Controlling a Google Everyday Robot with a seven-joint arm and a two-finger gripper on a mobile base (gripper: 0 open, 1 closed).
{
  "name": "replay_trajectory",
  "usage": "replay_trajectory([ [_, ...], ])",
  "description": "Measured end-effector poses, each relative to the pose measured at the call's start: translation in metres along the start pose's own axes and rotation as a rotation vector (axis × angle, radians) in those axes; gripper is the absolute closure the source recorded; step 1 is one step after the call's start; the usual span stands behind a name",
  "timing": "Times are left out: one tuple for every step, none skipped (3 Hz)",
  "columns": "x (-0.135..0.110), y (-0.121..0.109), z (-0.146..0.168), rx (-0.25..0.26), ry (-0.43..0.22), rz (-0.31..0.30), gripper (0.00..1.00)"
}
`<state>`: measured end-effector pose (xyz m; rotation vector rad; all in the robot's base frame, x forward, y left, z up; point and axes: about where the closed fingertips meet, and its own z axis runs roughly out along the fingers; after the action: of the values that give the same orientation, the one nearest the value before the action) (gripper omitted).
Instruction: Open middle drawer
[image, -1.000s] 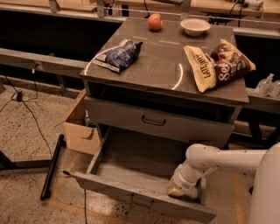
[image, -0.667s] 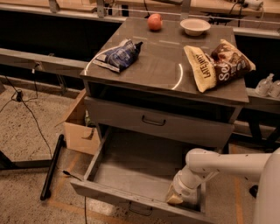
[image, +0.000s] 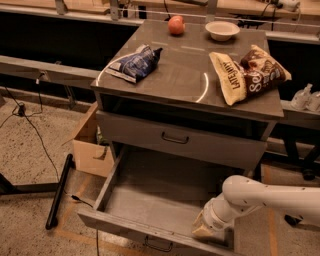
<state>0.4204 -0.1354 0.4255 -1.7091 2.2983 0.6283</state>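
The middle drawer (image: 150, 200) of the grey cabinet stands pulled far out toward the camera, and its inside is bare. Its small dark wire handle (image: 159, 245) shows at the centre of the front, near the bottom edge of the view. My gripper (image: 207, 232) is at the drawer's front wall, right of the handle, and my white arm (image: 270, 197) reaches in from the right. The uppermost drawer (image: 180, 140) above it is closed. The lowest drawer is hidden under the open one.
The cabinet top (image: 185, 70) holds a blue snack bag (image: 134, 62), a yellow-and-brown bag (image: 262, 70), an apple (image: 175, 24) and a white bowl (image: 222, 29). A cardboard box (image: 90, 145) and a dark bar (image: 57, 192) lie on the floor at the left.
The middle drawer has slid further out toward the camera, and my gripper and arm have moved with its front wall.
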Motion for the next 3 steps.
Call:
replay_trajectory([
  [0.003, -0.003, -0.037, 0.1, -0.057, 0.041, 1.0],
  [0.007, -0.003, -0.082, 0.202, -0.161, 0.087, 1.0],
  [-0.003, -0.002, -0.126, 0.32, -0.3, 0.08, 1.0],
])
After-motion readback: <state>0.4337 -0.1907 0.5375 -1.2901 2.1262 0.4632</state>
